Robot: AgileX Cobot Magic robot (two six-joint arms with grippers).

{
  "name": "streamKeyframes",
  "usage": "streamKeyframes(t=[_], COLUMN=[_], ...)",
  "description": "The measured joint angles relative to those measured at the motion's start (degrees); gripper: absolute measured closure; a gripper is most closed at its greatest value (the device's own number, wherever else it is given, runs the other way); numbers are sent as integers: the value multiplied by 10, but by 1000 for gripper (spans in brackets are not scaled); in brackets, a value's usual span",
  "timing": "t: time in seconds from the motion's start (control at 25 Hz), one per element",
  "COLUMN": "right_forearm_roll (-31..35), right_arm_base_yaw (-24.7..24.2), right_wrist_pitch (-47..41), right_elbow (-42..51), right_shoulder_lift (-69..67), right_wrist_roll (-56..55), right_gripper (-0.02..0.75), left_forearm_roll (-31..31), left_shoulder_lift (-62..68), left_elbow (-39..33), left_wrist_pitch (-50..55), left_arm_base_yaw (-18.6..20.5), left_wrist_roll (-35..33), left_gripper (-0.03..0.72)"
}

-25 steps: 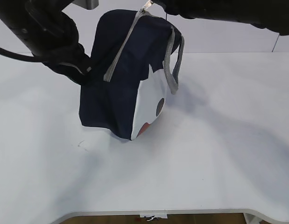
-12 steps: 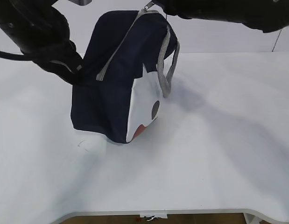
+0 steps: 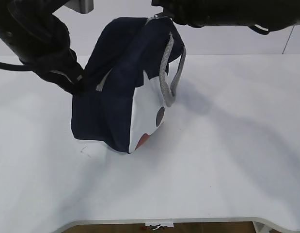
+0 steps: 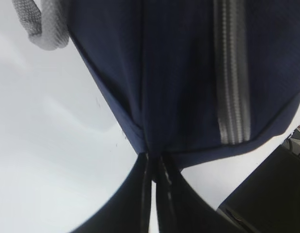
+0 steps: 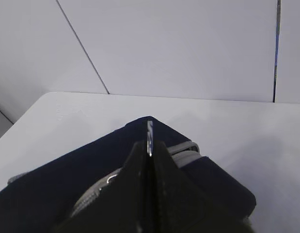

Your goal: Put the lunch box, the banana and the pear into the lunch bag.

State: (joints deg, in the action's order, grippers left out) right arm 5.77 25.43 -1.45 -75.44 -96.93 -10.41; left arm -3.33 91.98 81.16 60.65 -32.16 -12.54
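Leftmost, the left gripper (image 4: 152, 160) has its jaws pressed together on a fold of navy fabric at the edge of the lunch bag (image 3: 116, 97), just beside the grey zipper (image 4: 230, 73). That bag stands tilted on the white table (image 3: 213, 160), white side panel (image 3: 147, 109) facing the camera, a grey handle (image 3: 169, 73) hanging over it. At the top right, the right gripper (image 5: 150, 145) pinches a thin metal piece, probably the zipper pull (image 5: 150, 133).

The white table (image 3: 227, 160) carries only the lunch bag (image 3: 111, 107).
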Motion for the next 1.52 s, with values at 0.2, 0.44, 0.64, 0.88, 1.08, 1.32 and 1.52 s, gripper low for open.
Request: streamKeyframes(t=[0.2,0.44,0.64,0.88,1.08,1.32,1.52], right_forearm_roll=[3,17,19,31,41,42,42], right_arm_base_yaw=[15,20,20,20,21,24,24], right_wrist_pitch=[-12,-20,-26,-28,-28,-29,-29], right_elbow=[-10,-11,-11,-11,-11,-11,-11], right_shoulder_lift=[0,0,0,0,0,0,0], right_wrist_roll=[-1,-1,-2,-2,-2,-2,-2], right_gripper=[737,737,737,737,737,737,737], left_forearm_roll=[-1,-10,-14,-31,-56,-62,-62], left_shoulder_lift=[0,-6,-20,-30,-30,-10,20], left_elbow=[0,3,4,29,29,29,29], left_wrist_pitch=[0,7,9,-23,-98,-168,-181], left_arm_base_yaw=[0,0,0,0,0,0,0], left_wrist_roll=[6,19,22,30,30,31,32], left_gripper=[663,438,385,377,367,367,368])
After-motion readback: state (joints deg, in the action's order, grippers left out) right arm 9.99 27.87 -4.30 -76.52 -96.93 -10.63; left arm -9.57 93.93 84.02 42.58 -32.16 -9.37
